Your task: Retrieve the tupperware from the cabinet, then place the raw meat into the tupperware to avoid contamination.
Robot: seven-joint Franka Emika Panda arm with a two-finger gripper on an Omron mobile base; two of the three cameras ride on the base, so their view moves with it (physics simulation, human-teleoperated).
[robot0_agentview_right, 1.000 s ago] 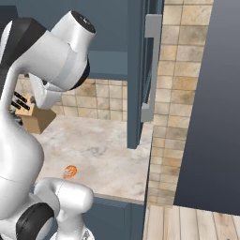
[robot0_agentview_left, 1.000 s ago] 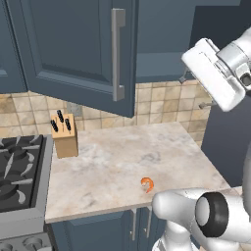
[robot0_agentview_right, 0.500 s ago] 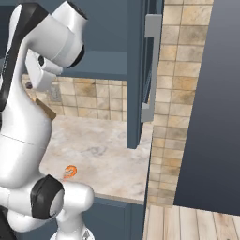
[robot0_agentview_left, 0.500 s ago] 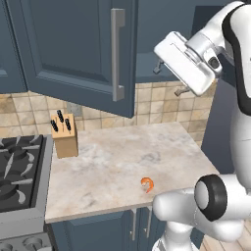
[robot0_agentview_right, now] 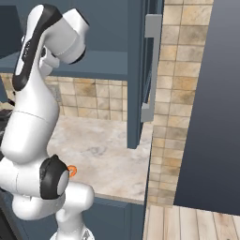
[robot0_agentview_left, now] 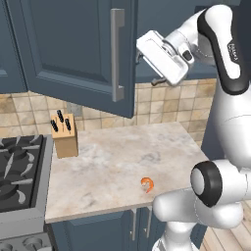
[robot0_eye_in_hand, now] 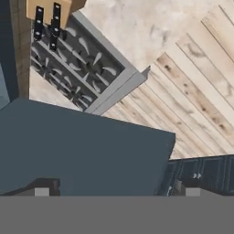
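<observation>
Two fingers (robot0_eye_in_hand: 41, 188) apart, by cabinet (robot0_agentview_left: 73, 49)

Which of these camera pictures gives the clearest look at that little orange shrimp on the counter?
The left base view: the shrimp lies in full sight near the counter's front edge. In the right base view just an orange sliver peeks from behind the robot's arm.

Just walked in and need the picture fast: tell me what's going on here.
The white arm is raised beside the open door of the cabinet, its gripper open and holding nothing. The raw meat, a small orange shrimp, lies untouched near the front edge of the marble counter. A knife block stands at the back beside the stove. I cannot see any tupperware yet.
</observation>
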